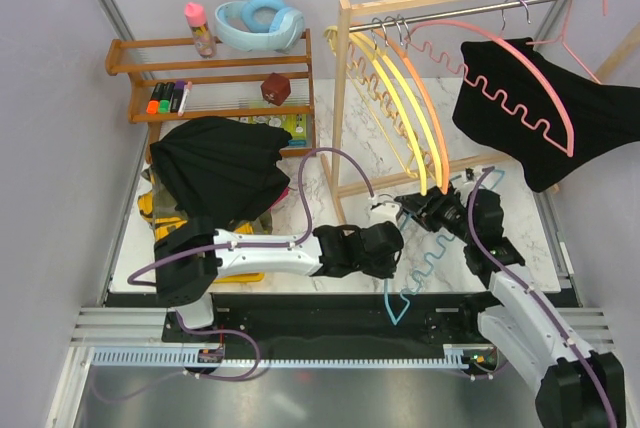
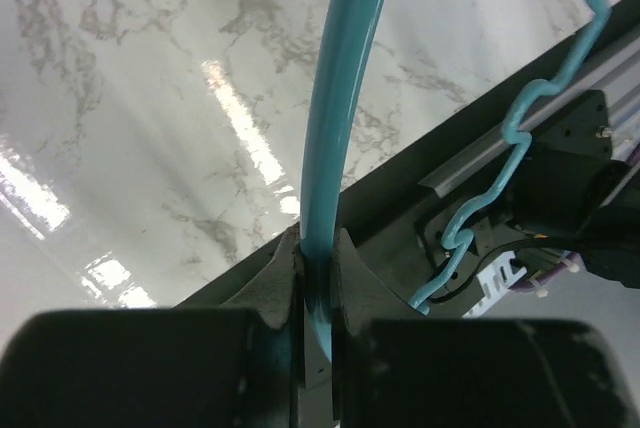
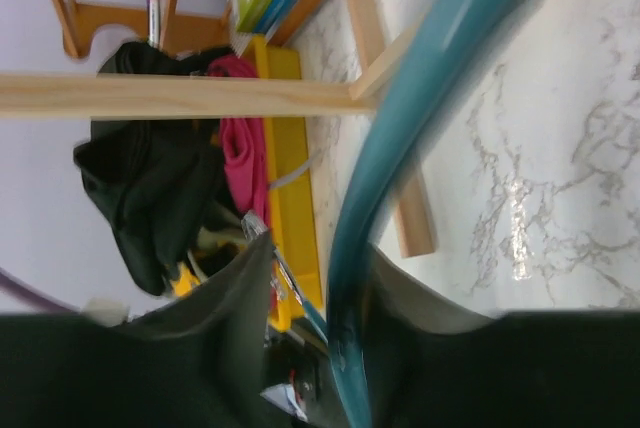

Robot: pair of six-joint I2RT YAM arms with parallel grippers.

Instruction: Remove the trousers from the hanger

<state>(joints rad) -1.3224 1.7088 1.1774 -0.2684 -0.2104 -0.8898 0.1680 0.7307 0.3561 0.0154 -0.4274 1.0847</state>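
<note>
A bare blue hanger (image 1: 387,298) hangs between both grippers over the table's front edge, with no cloth on it. My left gripper (image 1: 392,216) is shut on its smooth arm (image 2: 335,98), as the left wrist view (image 2: 318,258) shows. My right gripper (image 1: 420,206) is open around the same hanger (image 3: 400,118). In the right wrist view (image 3: 320,248) the hanger rests against one finger, with a gap to the other. A pile of trousers, with black on top (image 1: 215,163) and magenta (image 3: 240,163), lies on the yellow bin at left. A black garment (image 1: 560,118) hangs on a pink hanger (image 1: 520,88).
A wooden clothes rack (image 1: 345,98) stands behind the grippers, with yellow and orange hangers (image 1: 405,98) on its rail. A wooden shelf (image 1: 220,78) with markers, a bottle and a blue ring stands at the back left. The yellow bin (image 1: 150,210) sits at the left edge.
</note>
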